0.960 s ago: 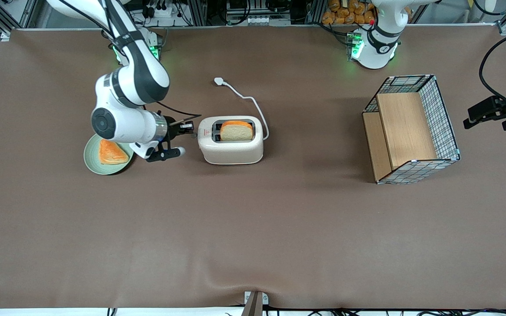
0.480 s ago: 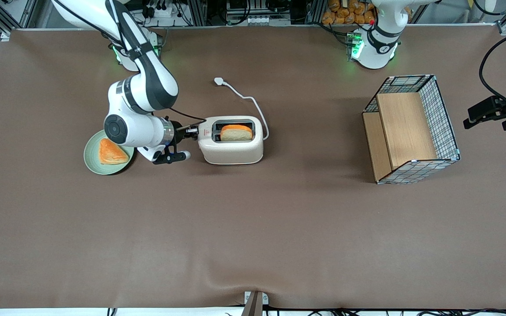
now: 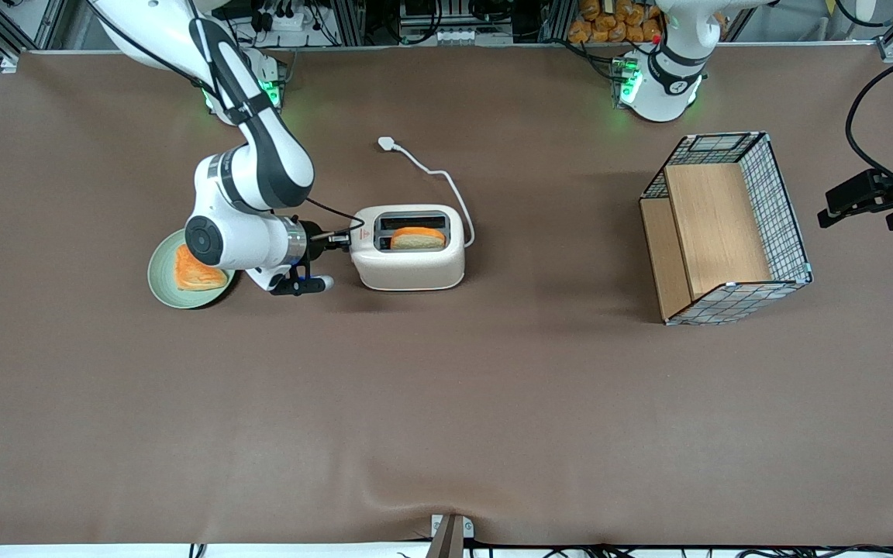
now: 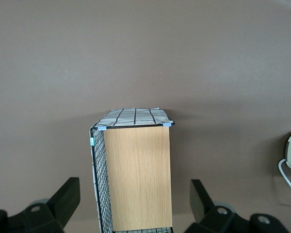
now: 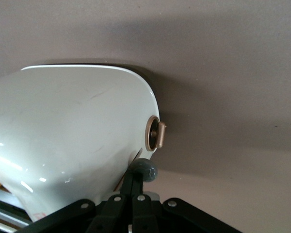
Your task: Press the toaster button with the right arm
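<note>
Toaster: your cream toaster (image 3: 408, 258) sits on the brown desk (image 3: 446, 403), bread low in one slot.
Gripper: your gripper (image 3: 336, 239) rests at its narrow end, on the round grey toaster button (image 5: 144, 170).
Fingers: pressed together on the button.
Plate: green plate (image 3: 175, 288) beneath the right arm (image 3: 241, 178).

The white jointed right arm (image 3: 249, 155) has dark grey bands, a round grey joint cap and a silver wrist ring. A thin black cable trails alongside. Its black two-finger gripper (image 3: 340, 239) shows small screws.
</note>
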`<state>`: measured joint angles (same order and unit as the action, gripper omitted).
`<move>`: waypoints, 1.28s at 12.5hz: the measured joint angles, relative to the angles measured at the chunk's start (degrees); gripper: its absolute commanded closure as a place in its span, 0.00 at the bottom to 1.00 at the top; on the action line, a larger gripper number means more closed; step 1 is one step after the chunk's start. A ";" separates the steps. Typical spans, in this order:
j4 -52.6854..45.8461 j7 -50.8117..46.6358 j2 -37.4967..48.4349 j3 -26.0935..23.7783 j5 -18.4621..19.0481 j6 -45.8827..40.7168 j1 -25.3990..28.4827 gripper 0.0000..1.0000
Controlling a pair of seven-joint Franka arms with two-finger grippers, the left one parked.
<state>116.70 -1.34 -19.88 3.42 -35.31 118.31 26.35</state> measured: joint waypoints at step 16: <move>-4.46 1.29 -1.59 2.38 -2.71 -5.51 -1.42 0.89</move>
<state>112.24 -0.05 -21.47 5.81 -38.03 112.80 24.93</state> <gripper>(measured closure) 0.991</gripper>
